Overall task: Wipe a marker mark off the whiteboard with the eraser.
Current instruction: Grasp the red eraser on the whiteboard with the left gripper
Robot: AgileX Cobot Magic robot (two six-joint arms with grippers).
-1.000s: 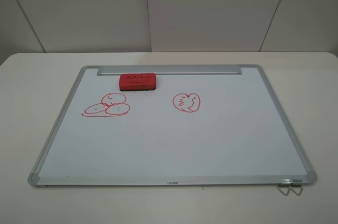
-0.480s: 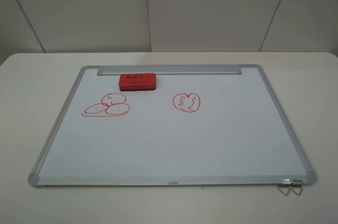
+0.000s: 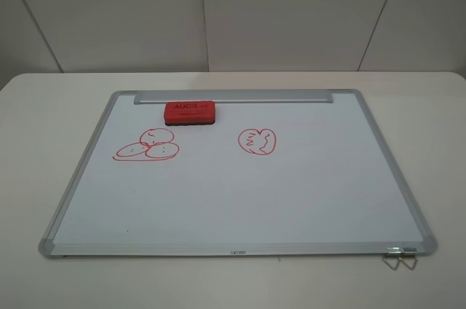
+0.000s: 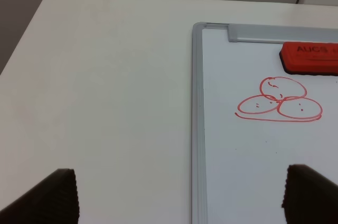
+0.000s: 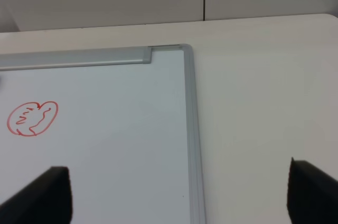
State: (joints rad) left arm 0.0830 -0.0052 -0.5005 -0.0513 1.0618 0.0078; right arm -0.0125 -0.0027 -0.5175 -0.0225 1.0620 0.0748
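Observation, high view: the small red block eraser with dark lettering and a black felt base (image 3: 189, 112) lay flat on the large white aluminium-framed whiteboard (image 3: 80, 178), at about 11 o'clock from the board's centre. Its long side ran along the silver tray strip (image 3: 277, 96). I could not tell whether the two touched.

The red cluster of overlapping ovals (image 3: 146, 146) sat near the eraser at its 7 o'clock, unwiped. A separate red heart-shaped scribble (image 3: 257, 141) sat at the eraser's 4 o'clock.

End effectors: the left gripper (image 4: 179, 197) showed its two dark fingers spread wide with nothing between them. It hung over the board's left frame rail. The right gripper (image 5: 179, 195) was likewise spread and empty, over the board's right rail. Neither appeared in the high view.

Assessment: I judged the eraser light, with a stiff plastic body and a soft, compressible felt sole. I would take it across the two long red flanks, above the felt. The nearby tray strip may crowd the far finger. The smooth shell could slip under sideways wiping load, so firm closure was advisable. I expected the board itself to be rigid.
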